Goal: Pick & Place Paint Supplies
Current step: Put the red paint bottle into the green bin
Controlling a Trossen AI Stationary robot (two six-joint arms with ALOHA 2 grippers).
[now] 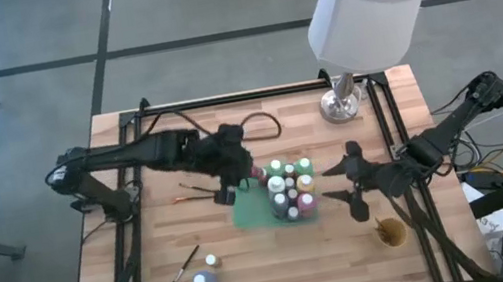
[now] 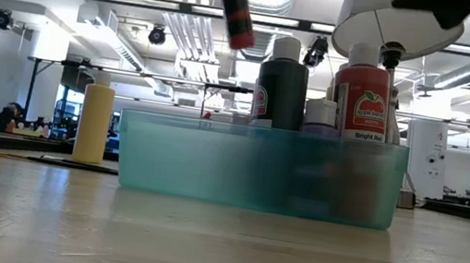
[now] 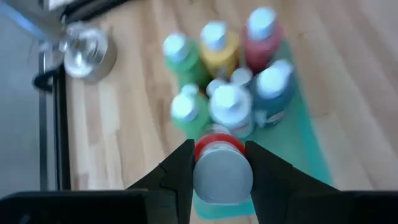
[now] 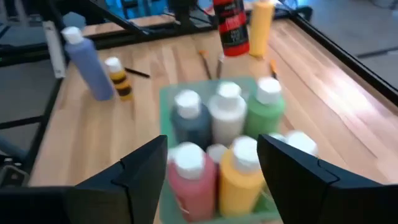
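Red paint bottle with a pale cap (image 3: 219, 163) is clamped between the dark fingers of the left gripper (image 1: 237, 176), which holds it tilted in the air just beside the teal translucent plastic tray (image 2: 258, 168) near the middle of the wooden bench (image 1: 249, 253). Inside the tray stand several pale-capped paint bottles (image 1: 291, 188), close together, in green, yellow, red, white and dark blue. The right gripper (image 1: 353, 182) hangs near the other side of the tray with its jaws spread wide and nothing between them. A blue bottle (image 1: 205, 281), a small striped bottle (image 1: 211, 261) and a thin dark brush (image 1: 186, 264) lie near the front left corner of the bench
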